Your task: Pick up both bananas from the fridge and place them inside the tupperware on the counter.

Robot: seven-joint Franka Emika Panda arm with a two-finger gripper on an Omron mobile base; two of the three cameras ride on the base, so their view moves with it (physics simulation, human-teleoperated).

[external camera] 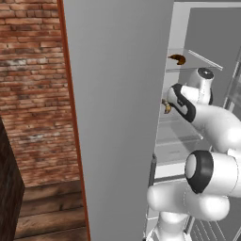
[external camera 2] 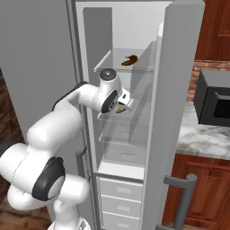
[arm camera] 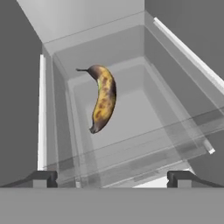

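One banana (arm camera: 103,98), yellow with brown patches, lies on a glass shelf of the open fridge (external camera 2: 134,27); in the hand view it is just ahead of my gripper (arm camera: 112,178). The fingertips (arm camera: 43,178) stand wide apart and nothing is between them. That banana (external camera 2: 120,109) peeks out beside my hand on the middle shelf. A second, darker banana (external camera 2: 130,60) (external camera: 176,59) rests on the shelf above. My gripper (external camera 2: 122,106) is inside the fridge at middle-shelf height. The counter (external camera 2: 202,139) lies to the right. The tupperware is out of view.
The fridge's grey door (external camera: 117,117) swings open on the right, close to my arm. A black microwave (external camera 2: 215,105) sits on the marble counter over reddish-brown cabinets (external camera 2: 202,188). Fridge drawers (external camera 2: 119,191) are below. A brick wall (external camera: 33,84) is at far left.
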